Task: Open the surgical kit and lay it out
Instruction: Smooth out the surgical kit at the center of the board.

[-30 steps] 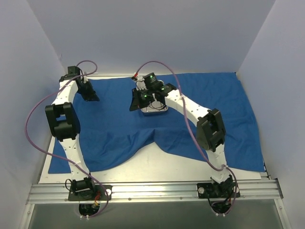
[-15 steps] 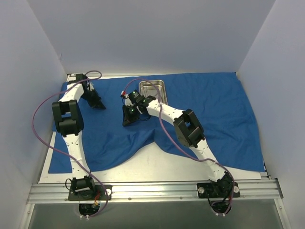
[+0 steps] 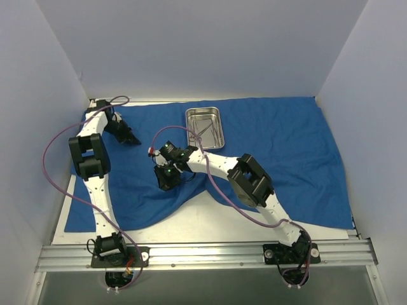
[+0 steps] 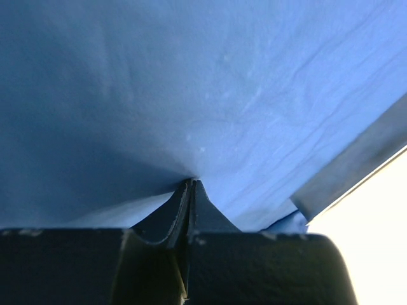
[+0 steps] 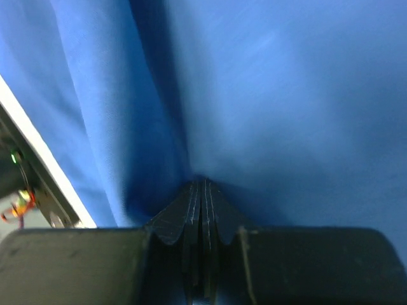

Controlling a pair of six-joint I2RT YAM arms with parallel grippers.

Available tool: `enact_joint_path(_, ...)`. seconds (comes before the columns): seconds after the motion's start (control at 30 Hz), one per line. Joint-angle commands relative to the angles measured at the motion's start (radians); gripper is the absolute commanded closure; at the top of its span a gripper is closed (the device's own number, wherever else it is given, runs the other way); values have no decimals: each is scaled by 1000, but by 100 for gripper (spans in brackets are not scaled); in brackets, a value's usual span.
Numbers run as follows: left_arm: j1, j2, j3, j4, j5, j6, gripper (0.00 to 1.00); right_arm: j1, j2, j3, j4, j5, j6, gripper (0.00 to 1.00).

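Blue wrap [image 3: 286, 146] pinched in left hand [image 4: 191, 183], right hand [image 5: 202, 182].

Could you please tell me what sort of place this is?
Probably a lab robot test cell: plain walls box in a table, a left arm and right arm are bolted to an aluminium rail, and a blue cloth wrap bears a steel tray.

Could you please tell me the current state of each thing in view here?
Cloth: opened out, wrinkled, near edge bunched at the middle.
Tray: upright on the cloth, uncovered.
Instruments: lying in the tray, not yet laid out.
Left gripper: jaws shut on the cloth.
Right gripper: jaws shut on a fold of the cloth.
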Motion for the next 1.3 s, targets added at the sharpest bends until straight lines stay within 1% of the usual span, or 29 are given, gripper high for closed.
enact_joint_path(0.0, 25, 59, 52, 9, -32, 2, 98, 63, -77, -38, -125, -44, -99, 100)
enact_joint_path(0.07, 36, 82, 99, -15, -29, 7, 98, 95, -90, -31, -176, -48, -144, 100)
enact_joint_path(0.17, 51, 113, 159, -46, -26, 19, 98, 106, -125, -35, -193, -52, -147, 100)
enact_joint_path(0.2, 52, 119, 199, -73, -24, 23, 98, 105, -142, -37, -190, -33, -134, 100)
enact_joint_path(0.27, 59, 124, 230, -94, -24, 34, 98, 94, -208, -50, -172, -9, -117, 100)
enact_joint_path(0.37, 62, 92, 233, -104, -43, 39, 98, 54, -316, -78, -162, 94, -58, 100)
enact_joint_path(0.5, 56, -8, 173, -54, -63, 31, 98, -59, -502, -208, -156, 224, 50, 98)
enact_joint_path(0.53, 53, -23, 158, -45, -63, 28, 98, -114, -571, -286, -161, 263, 81, 98)
enact_joint_path(0.6, 39, -71, 97, -2, -55, 10, 98, -171, -631, -364, -168, 286, 92, 98)
enact_joint_path(0.63, 31, -85, 72, 21, -43, 1, 98, -220, -674, -442, -164, 295, 92, 98)
enact_joint_path(0.67, 23, -105, 36, 59, -12, -18, 98, -245, -691, -473, -159, 297, 84, 98)
enact_joint_path(0.77, -10, -123, -9, 109, 14, -56, 98, -297, -710, -547, -150, 309, 71, 100)
enact_joint_path(0.83, -33, -128, -52, 159, 35, -81, 98, -303, -713, -576, -136, 309, 78, 100)
enact_joint_path(0.97, -66, -128, -114, 257, 75, -127, 98, -306, -723, -729, -34, 358, 153, 100)
enact_joint_path(1.07, -85, -128, -143, 314, 100, -141, 98, -308, -733, -814, 46, 380, 231, 100)
enact_joint_path(1.17, -107, -87, -112, 313, 132, -133, 98, -306, -722, -905, 92, 383, 297, 100)
enact_joint_path(1.27, -122, -5, 0, 203, 118, -102, 98, -294, -700, -983, 95, 373, 345, 100)
